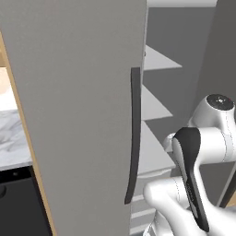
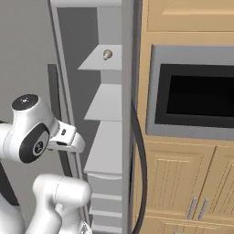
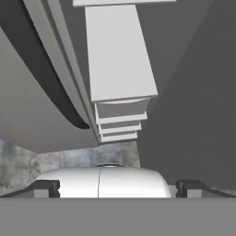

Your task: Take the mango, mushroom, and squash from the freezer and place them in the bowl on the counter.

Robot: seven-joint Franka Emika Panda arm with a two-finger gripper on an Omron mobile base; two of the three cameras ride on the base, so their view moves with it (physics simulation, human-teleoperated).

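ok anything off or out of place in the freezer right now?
Nothing stands out. The freezer door stands open, and its pale shelves sit level and undamaged. A mushroom sits on the upper shelf, small and intact. No spills show. The gripper is open and holds nothing, looking down past the shelf fronts.

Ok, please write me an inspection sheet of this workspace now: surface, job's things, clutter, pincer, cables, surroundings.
Surface: marble counter at far left, partly behind the door.
Job's things: freezer open, handle dark; mushroom on a high shelf. Mango, squash, bowl: nothing seen.
Clutter: nothing seen.
Pincer: pincer open, holds nothing, faces the lower shelves.
Cables: nothing seen.
Surroundings: wall oven in wood cabinets right of the freezer.
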